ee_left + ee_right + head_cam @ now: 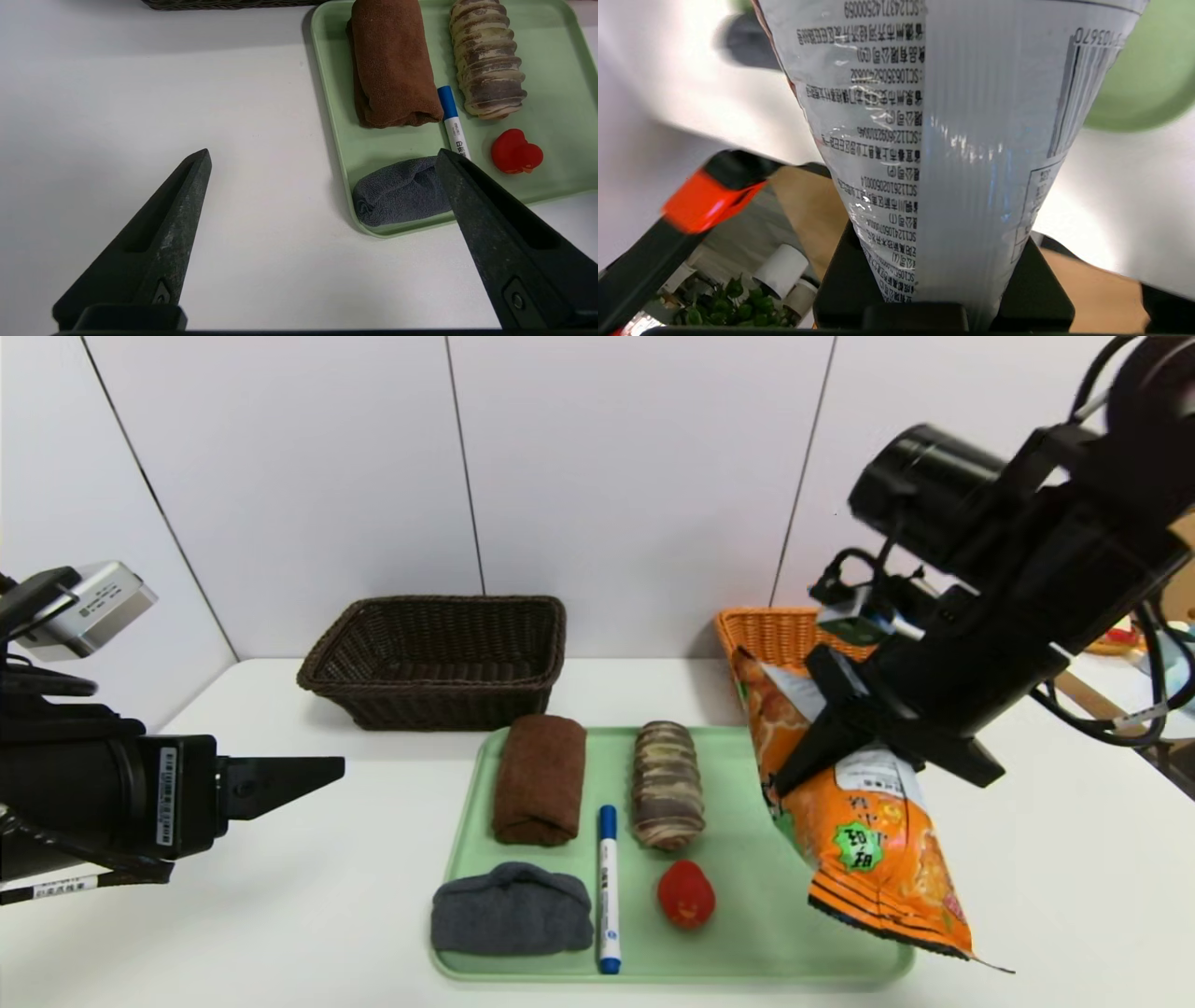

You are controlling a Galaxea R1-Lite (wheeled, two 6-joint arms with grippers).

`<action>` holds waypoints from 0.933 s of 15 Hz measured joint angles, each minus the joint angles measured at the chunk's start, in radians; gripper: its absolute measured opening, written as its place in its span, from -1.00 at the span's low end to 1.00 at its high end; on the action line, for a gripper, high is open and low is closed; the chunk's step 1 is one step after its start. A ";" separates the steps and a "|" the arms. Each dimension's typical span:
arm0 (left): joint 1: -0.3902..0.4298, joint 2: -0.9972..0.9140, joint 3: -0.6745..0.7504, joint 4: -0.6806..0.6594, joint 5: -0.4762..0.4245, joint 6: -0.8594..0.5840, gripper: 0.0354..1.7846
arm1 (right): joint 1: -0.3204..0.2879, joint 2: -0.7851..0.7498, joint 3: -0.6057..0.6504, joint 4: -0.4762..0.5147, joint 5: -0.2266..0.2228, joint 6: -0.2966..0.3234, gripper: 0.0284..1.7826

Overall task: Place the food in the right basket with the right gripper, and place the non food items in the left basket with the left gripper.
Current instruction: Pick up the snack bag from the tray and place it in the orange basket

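My right gripper is shut on the long orange snack bag and holds it in the air over the right end of the green tray. The bag's white-grey printed back fills the right wrist view. The orange wicker basket stands behind it, mostly hidden by the arm. On the tray lie the marbled bread roll, rolled brown towel, grey cloth, blue-capped marker and red toy. My left gripper is open and empty at the left. The dark brown basket stands at the back.
The white table ends at a white panelled wall behind the baskets. Past the table's right edge show a red-handled clamp, a wooden surface and clutter. Bare table lies left of the tray under my left gripper.
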 joint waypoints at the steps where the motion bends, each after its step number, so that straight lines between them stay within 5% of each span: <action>1: 0.000 -0.001 0.001 0.000 0.000 0.000 0.89 | -0.002 -0.042 -0.001 -0.056 0.000 0.000 -0.53; 3: 0.000 -0.003 0.001 0.000 0.000 0.001 0.89 | -0.015 -0.107 -0.001 -0.213 -0.060 0.000 -0.53; 5: -0.001 -0.004 -0.001 -0.001 0.000 0.002 0.89 | -0.054 -0.130 -0.001 -0.391 -0.171 0.008 -0.53; 8: -0.001 -0.003 -0.001 -0.001 0.001 0.001 0.89 | -0.187 -0.091 0.006 -0.637 -0.270 0.080 -0.53; 14: 0.000 0.001 0.002 -0.013 0.001 0.001 0.89 | -0.403 0.097 0.001 -0.763 -0.387 0.353 -0.53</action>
